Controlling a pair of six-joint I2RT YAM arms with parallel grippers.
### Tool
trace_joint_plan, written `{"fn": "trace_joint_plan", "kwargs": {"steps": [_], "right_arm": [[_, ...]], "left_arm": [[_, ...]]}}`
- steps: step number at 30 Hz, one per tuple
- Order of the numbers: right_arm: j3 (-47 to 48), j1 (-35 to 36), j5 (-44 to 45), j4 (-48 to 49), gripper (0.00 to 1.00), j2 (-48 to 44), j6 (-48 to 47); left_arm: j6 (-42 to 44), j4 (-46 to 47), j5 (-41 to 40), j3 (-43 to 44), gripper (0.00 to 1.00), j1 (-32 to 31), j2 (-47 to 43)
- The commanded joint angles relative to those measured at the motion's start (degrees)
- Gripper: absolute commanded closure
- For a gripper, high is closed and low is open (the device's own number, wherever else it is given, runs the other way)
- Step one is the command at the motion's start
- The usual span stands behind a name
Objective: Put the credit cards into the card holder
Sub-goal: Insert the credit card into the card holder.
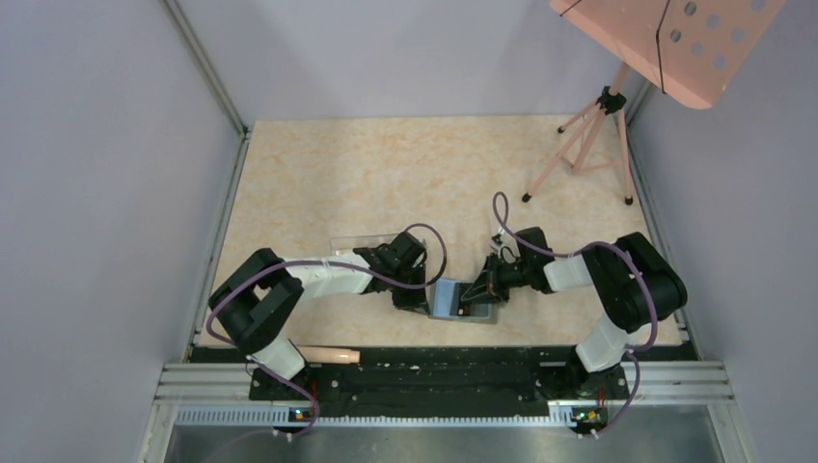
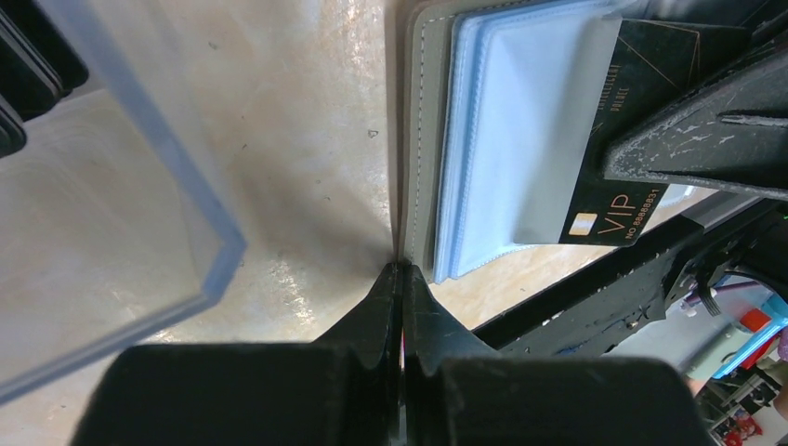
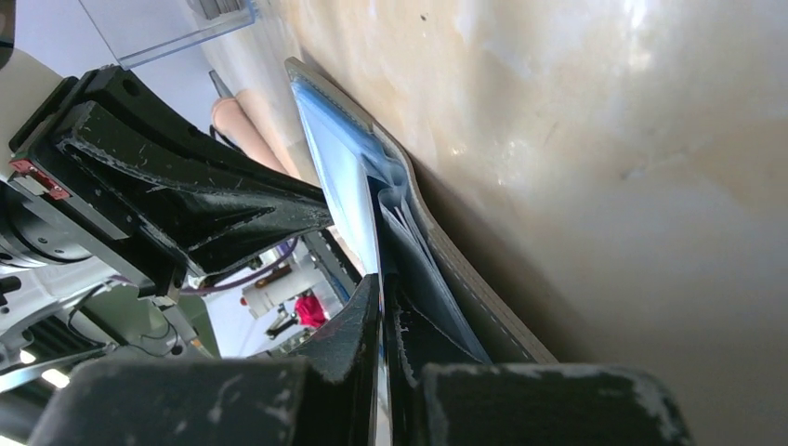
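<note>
On the beige bench (image 1: 386,174), the open card holder (image 1: 449,297) half-contains a credit card (image 2: 662,65) clamped in the right tool (image 3: 381,288); the left tool (image 2: 402,269) pinches its cover.

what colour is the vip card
The card is black with gold print; left wrist view shows it best.

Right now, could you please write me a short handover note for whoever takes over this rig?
Left gripper: shut, tips against the card holder's gray edge.
Right gripper: shut on a black VIP credit card.
The card holder lies open near the table's front edge, with a clear plastic box beside it.
Done: the card is partly under a clear sleeve.
Left: push it fully in and release. Dark items in the box may be further cards.
</note>
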Motion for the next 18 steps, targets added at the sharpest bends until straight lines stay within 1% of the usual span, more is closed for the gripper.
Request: {"fn": "trace_joint_plan", "kwargs": {"steps": [1,5,8,11,13,16,18], "right_arm": [[4.07,0.28,0.74,-5.83,0.97,2.95,-5.42],[7.15,0.93,0.36,-11.13,0.93,5.47,-9.38],[9.16,1.53,2.11,-15.89,0.91,5.61,-12.15],[11.62,2.14,6.22,-22.63,0.81,4.42,-15.29],[13.48,2.86,9.28,-26.77,0.72,3.54,-17.29],[15.93,4.07,13.38,-31.12,0.62,2.91,-19.08],[17.35,5.05,15.59,-33.14,0.57,2.94,-19.93]], "left_arm": [[2.14,-2.40,-4.59,-0.47,1.00,-1.07,3.71],[2.38,-2.68,-4.57,0.17,1.00,-1.17,4.59],[2.43,-2.88,-4.73,0.31,1.00,-1.36,4.69],[2.37,-3.03,-4.88,0.35,1.00,-1.34,4.63],[2.44,-3.05,-4.91,0.37,1.00,-1.42,4.73],[2.44,-3.04,-4.91,0.44,1.00,-1.43,4.77],[2.44,-3.17,-4.92,0.48,1.00,-1.47,4.88]]}}
